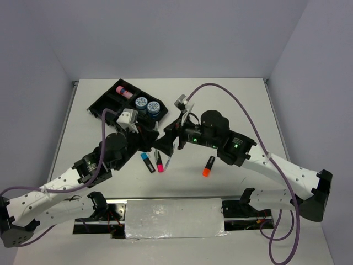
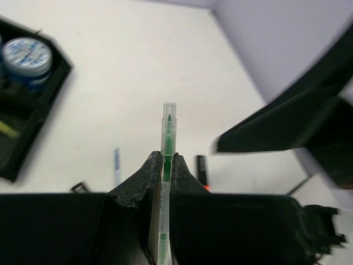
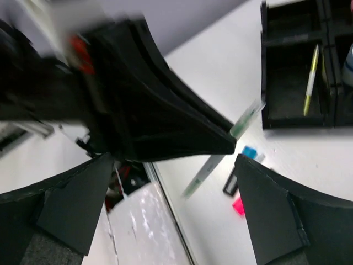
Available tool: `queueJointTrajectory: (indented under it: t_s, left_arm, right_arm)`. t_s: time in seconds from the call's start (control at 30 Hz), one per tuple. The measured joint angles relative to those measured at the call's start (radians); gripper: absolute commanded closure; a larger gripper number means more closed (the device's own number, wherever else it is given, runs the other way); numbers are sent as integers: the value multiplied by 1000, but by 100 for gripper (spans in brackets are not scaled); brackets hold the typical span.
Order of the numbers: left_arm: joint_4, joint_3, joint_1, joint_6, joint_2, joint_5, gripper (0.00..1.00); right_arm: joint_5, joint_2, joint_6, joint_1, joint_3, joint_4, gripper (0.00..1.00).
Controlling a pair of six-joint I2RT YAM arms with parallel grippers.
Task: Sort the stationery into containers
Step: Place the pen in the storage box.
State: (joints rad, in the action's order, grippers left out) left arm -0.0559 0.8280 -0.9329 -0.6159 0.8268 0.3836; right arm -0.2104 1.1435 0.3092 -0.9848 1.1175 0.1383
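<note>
My left gripper [image 2: 165, 161] is shut on a thin green pen [image 2: 167, 132], which sticks out past its fingertips and hangs above the table. In the overhead view the left gripper [image 1: 159, 144] meets my right gripper [image 1: 172, 138] over the table's middle. The right gripper [image 3: 172, 165] is open, its fingers wide on either side of the green pen [image 3: 205, 172] and not touching it. The black divided tray [image 1: 105, 102] lies at the back left and holds two blue tubs [image 1: 148, 105], a pink-capped tube [image 1: 124, 91] and a yellow pen [image 3: 310, 83].
A blue highlighter [image 1: 147, 162] and a pink highlighter [image 1: 160, 164] lie on the table under the grippers. An orange highlighter [image 1: 208, 165] lies to their right. A thin blue pen [image 2: 116, 164] lies on the table near the tray [image 2: 33, 127].
</note>
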Motion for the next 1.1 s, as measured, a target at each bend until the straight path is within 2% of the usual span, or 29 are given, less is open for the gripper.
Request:
queueJointTrajectory:
  t_s: [0.17,0.27,0.4,0.53,0.6,0.87,1.1]
  left_arm:
    - [-105,0,11,-69,35,142,100]
    - [-109,0,64,-76,68,196,100]
    - [-92,18,245,-76,161,214,100]
    - [-44,44,451,-97,293,201,100]
    - [-2,45,515,-104,344,187,100]
    - [217,87,583,-123,565,144,100]
    - [328,75,613,-123,627,146,100]
  right_arm:
    - [10,-49,23,51,-9,-77,0]
    - [17,-114,37,98,-73,-103,0]
    - [77,-189,49,156,-155,-89,0]
    - [117,-246,50,163,-203,-63,0]
    - [125,-272,50,163,-227,-62,0]
    - [123,-332,50,163,-312,-43,0]
    - [117,-386,49,163,-345,-35,0]
